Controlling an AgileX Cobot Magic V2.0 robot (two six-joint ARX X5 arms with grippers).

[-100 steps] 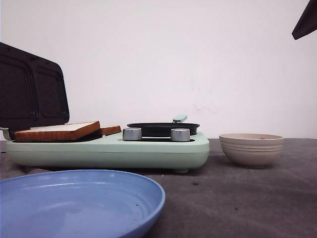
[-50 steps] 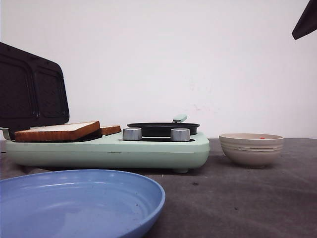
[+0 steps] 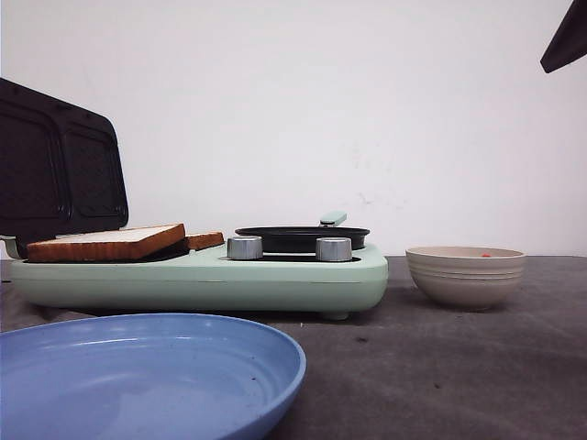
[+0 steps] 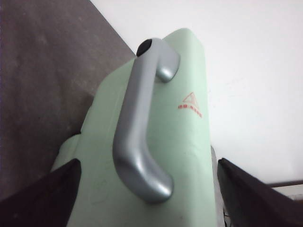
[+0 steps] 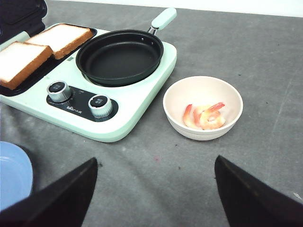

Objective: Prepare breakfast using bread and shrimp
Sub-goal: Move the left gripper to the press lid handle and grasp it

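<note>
Two bread slices (image 3: 105, 242) (image 3: 205, 240) lie side by side on the open sandwich plate of a mint-green breakfast maker (image 3: 275, 280). They also show in the right wrist view (image 5: 21, 59) (image 5: 64, 37). Orange-red shrimp (image 5: 204, 116) lie in a beige bowl (image 5: 176, 90); in the front view only a speck of shrimp (image 3: 486, 254) shows above the bowl (image 3: 466, 280). My left gripper (image 4: 149, 198) is open, close behind the raised lid (image 4: 189, 142) by its silver handle (image 4: 139, 123). My right gripper (image 5: 154, 189) is open and empty, above the table in front of the bowl.
A black frying pan (image 3: 303, 238) sits on the maker, right of the bread, behind two silver knobs (image 3: 244, 248) (image 3: 334, 249). The dark lid (image 3: 60, 170) stands open at the left. A blue plate (image 3: 138, 376) lies at the front left. A dark arm part (image 3: 567, 41) shows top right.
</note>
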